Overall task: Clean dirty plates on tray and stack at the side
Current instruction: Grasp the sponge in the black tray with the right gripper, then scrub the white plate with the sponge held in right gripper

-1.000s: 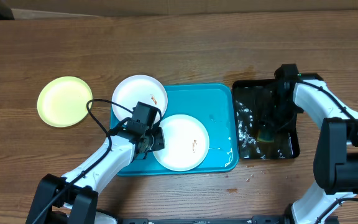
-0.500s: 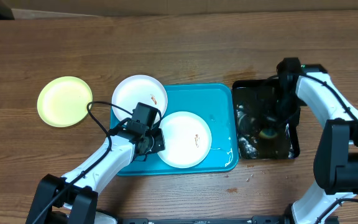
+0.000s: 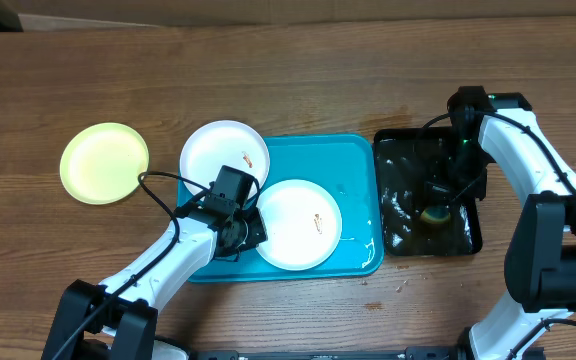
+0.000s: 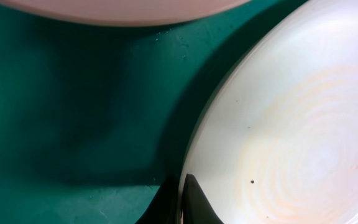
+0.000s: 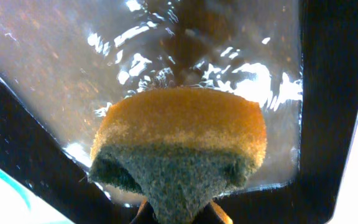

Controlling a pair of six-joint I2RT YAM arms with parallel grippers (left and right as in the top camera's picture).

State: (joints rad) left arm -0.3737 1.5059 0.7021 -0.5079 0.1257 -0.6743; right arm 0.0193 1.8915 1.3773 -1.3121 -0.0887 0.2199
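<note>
While the left gripper point(image 3: 249, 232) pinches the rim of the near white plate point(image 3: 296, 225) on the turquoise tray point(image 3: 353, 160), the right gripper point(image 3: 435, 206) clamps a wet sponge point(image 5: 179, 134) over the black tray point(image 3: 398, 160). That plate and the far white plate point(image 3: 218, 150) bear smears, uncleaned; the yellow-green plate point(image 3: 103, 162) lies left of the tray, apparently done.

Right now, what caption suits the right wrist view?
Right gripper pinches a yellow-and-green sponge over the wet black tray.
</note>
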